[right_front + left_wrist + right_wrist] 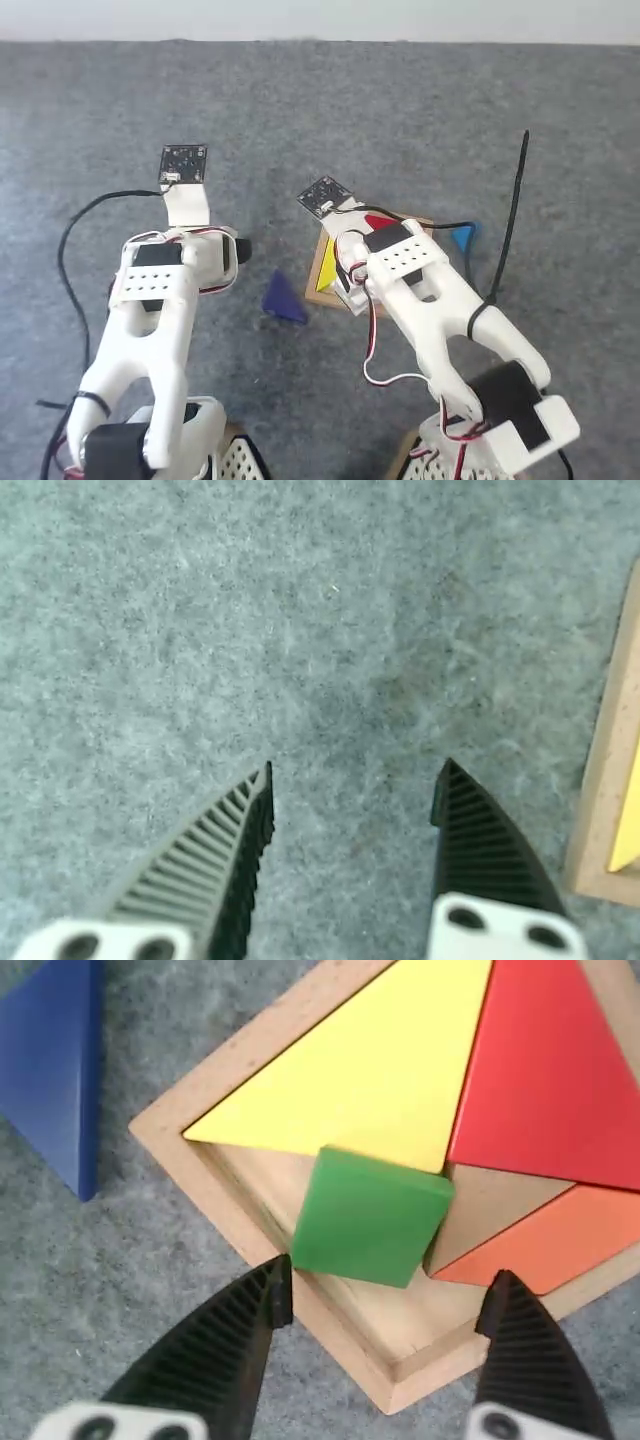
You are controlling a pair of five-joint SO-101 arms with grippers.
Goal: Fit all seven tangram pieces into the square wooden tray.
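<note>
The square wooden tray [200, 1175] holds a yellow triangle [370, 1070], a red triangle [545, 1070] and an orange piece [540, 1245]. A green square [370, 1215] lies askew in the tray's bare corner, its far edge overlapping the yellow triangle. My right gripper [390, 1288] stands open just short of the green square and holds nothing. A dark blue triangle [283, 298] lies on the carpet left of the tray [322, 262]. A light blue piece [462, 236] lies at the tray's right. My left gripper [355, 778] is open over bare carpet, with the tray's edge [605, 810] beside it.
Grey carpet covers the whole table. The left arm [160, 280] stands left of the blue triangle, and the right arm [410, 265] hangs over the tray. A black cable [512, 210] rises to the right of the tray.
</note>
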